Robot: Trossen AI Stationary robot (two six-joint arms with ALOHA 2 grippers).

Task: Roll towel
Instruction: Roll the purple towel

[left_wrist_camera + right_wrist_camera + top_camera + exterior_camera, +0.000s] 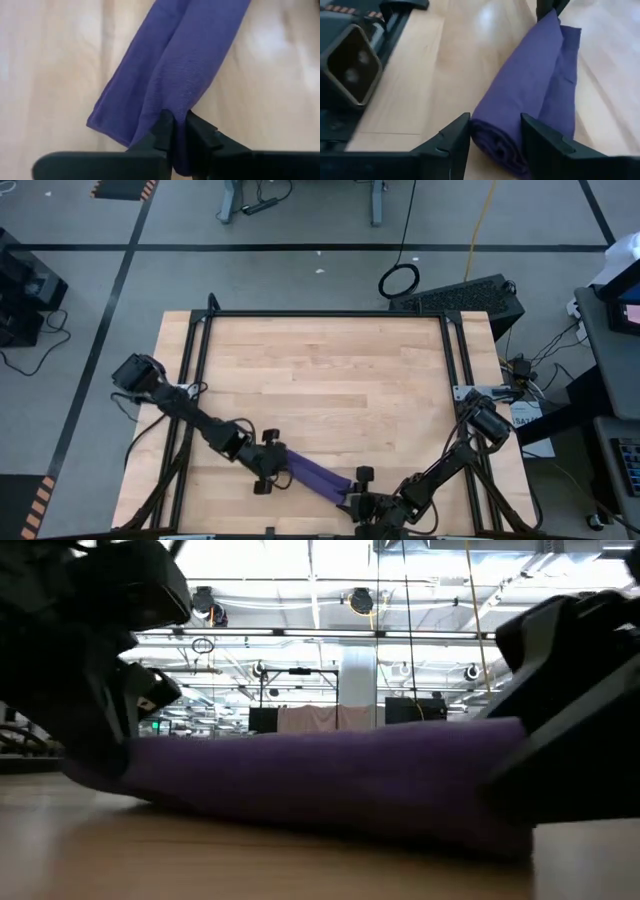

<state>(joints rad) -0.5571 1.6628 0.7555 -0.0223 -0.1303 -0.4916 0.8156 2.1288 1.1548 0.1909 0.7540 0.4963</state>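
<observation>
**Both grippers clamped on the ends of a rolled purple towel**

The left gripper (180,131) has its two dark fingers nearly pressed together, with only a thin fold of the towel (185,65) pinched between their tips. The right gripper (495,137) stands somewhat wider, its fingers set on either side of the towel's thicker rolled end and touching the cloth on both sides, so it too grips the towel.

The towel (318,474) lies as a long, narrow roll on the wooden table (330,370), near the table's front edge, running slantwise between the left gripper (268,470) and the right gripper (356,492). In the low view the towel (330,775) stretches across the table with a dark gripper at each end.

No brand, label or readable writing shows on the towel or the grippers.
</observation>
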